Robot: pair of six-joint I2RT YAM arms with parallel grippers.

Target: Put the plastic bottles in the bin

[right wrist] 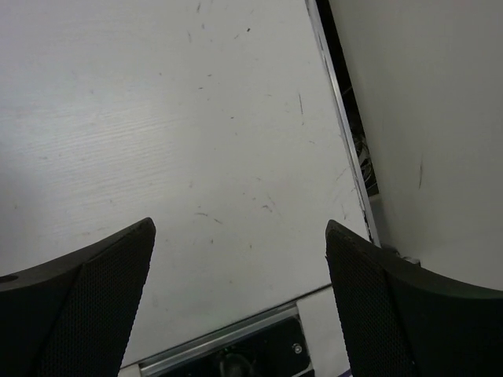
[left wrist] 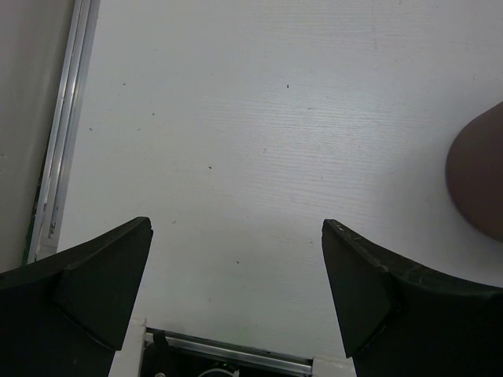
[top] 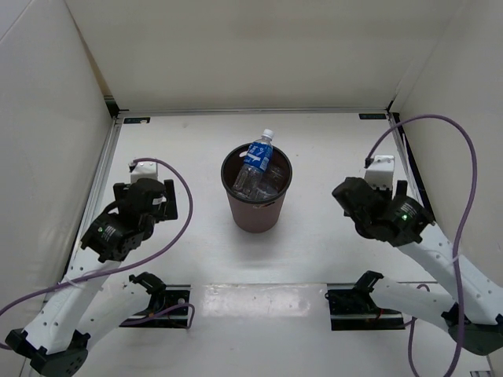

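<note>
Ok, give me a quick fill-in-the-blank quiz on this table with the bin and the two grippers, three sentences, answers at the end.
1. The bottle poking above the rim of the bin has a blue label and a ____ cap.
2. The bin stands ____ the left gripper and the right gripper.
3. Both grippers hold nothing, and their jaws are ____.
Missing words: white; between; open.

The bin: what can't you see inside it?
Top view: the wall of the bin and the blue-label bottle hide most of the clear bottles underneath; too jumbled to count.
Left wrist view: the right edge cuts off the bin; inside unseen.
Right wrist view: bin not shown.
</note>
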